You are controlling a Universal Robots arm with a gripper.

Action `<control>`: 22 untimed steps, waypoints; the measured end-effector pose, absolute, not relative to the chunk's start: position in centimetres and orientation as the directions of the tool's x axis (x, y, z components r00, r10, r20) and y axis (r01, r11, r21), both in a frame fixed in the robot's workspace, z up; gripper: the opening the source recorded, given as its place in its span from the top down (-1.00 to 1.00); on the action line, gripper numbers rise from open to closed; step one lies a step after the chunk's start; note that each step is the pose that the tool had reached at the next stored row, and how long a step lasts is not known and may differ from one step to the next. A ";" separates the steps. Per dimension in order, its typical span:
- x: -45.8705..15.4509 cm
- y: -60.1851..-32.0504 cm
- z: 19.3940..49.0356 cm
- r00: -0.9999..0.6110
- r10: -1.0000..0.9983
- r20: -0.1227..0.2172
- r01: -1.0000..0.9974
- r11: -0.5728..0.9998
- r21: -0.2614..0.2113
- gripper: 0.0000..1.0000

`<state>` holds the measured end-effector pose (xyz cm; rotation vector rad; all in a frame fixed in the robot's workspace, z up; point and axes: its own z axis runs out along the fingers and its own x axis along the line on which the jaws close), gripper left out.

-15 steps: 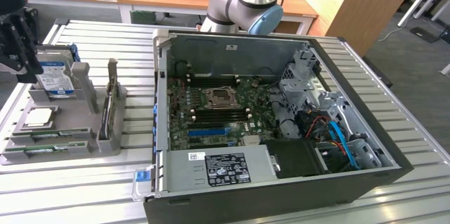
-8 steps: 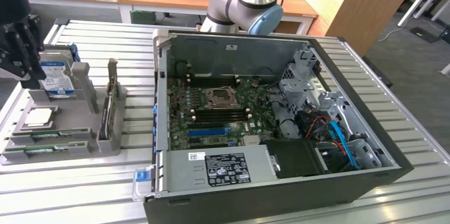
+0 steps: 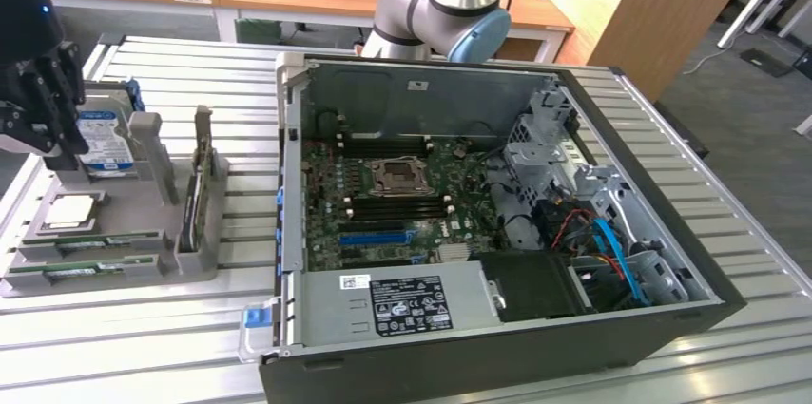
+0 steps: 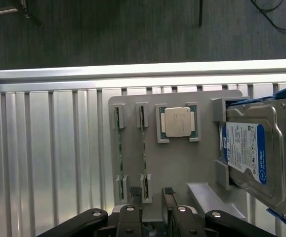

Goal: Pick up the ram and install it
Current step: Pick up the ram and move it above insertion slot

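Tool [image 4: 151,195] only partly open, empty, above grey slotted tray [image 4: 182,168] by desk [image 4: 44,148] edge; long narrow green ram stick [image 4: 143,148] sits edge-up in its slot, presumably so fingers can straddle it.

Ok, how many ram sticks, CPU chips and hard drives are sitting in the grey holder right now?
In the grey holder:
ram sticks: 2
CPU chip: 1
hard drive: 1
Total: 4
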<state>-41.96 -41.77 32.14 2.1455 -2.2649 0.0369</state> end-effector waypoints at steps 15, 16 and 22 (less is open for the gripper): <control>-42.0 -41.8 29.4 -0.054 -0.998 0.032 -0.999 0.054 -0.002 0.40; -42.0 -41.8 29.2 -0.054 -0.998 0.032 -0.999 0.054 -0.002 0.40; -42.0 -41.8 28.1 -0.054 -0.998 0.032 -0.999 0.054 -0.002 0.40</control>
